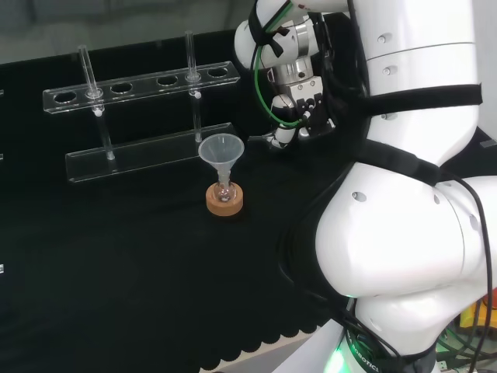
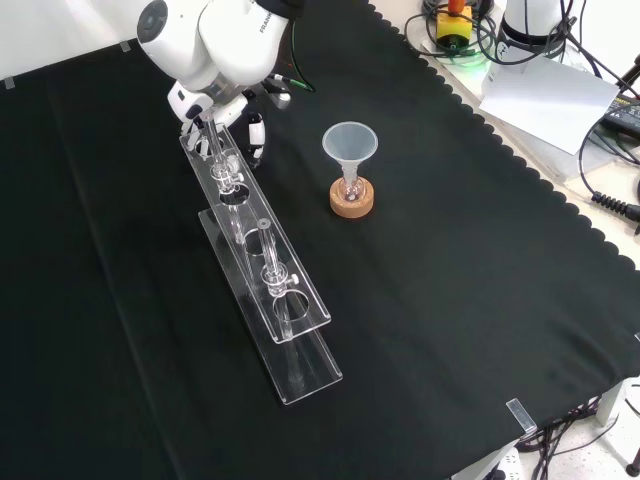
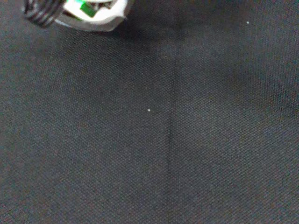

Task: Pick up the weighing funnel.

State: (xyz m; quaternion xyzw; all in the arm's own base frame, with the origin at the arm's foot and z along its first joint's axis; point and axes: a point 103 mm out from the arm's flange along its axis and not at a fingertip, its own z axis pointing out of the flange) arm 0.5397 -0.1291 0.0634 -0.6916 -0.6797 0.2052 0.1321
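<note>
My hand (image 1: pixel 289 124) hangs low over the black cloth, to the right of the clear rack (image 1: pixel 140 87) in the head view. In the front view the hand (image 2: pixel 256 135) shows just behind the rack's far end (image 2: pixel 215 160), under the arm's white link. One finger (image 2: pixel 256 140) points down at the cloth and looks straight, with nothing plainly between the fingers. A faint clear glint (image 1: pixel 260 140) lies beside the hand; I cannot tell what it is. In the wrist view a white part of the hand (image 3: pixel 88 11) sits over bare cloth.
The big funnel (image 1: pixel 221 151) (image 2: pixel 349 145) stands mouth up in a small flask on a cork ring (image 1: pixel 224 202) (image 2: pixel 352 200), near the hand. The rack (image 2: pixel 270 280) holds upright glass tubes (image 1: pixel 88 70). The cloth's scalloped edge (image 2: pixel 520 150) borders cables and papers.
</note>
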